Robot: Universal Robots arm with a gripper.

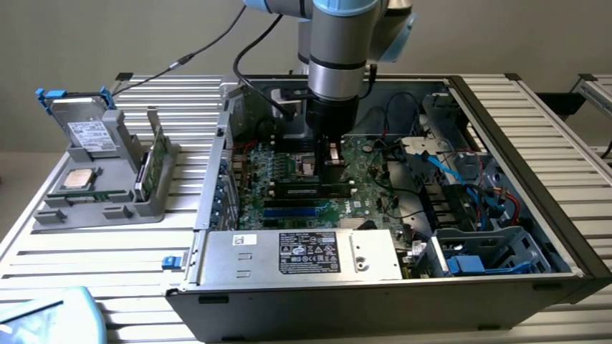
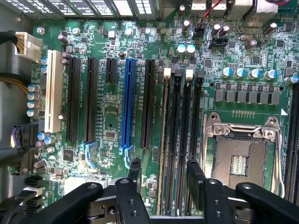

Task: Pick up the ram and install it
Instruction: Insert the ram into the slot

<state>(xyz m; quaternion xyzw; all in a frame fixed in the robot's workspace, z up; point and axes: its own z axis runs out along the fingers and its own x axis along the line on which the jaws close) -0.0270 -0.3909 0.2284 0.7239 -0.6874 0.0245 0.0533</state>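
You had end effector (image 2: 163, 163) low over motherboard (image 2: 107, 126) inside open computer case (image 1: 535, 236), fingers apart. Ram (image 2: 162, 135) stood edge-on in memory slot farthest from processor socket (image 2: 243, 158), between fingers, gap on each side. Case sat on table (image 1: 86, 244).

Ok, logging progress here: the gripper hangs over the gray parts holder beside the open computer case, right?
Not quite. The exterior view shows the gripper hanging inside the open computer case, over the green motherboard, not over the gray parts holder beside the case.
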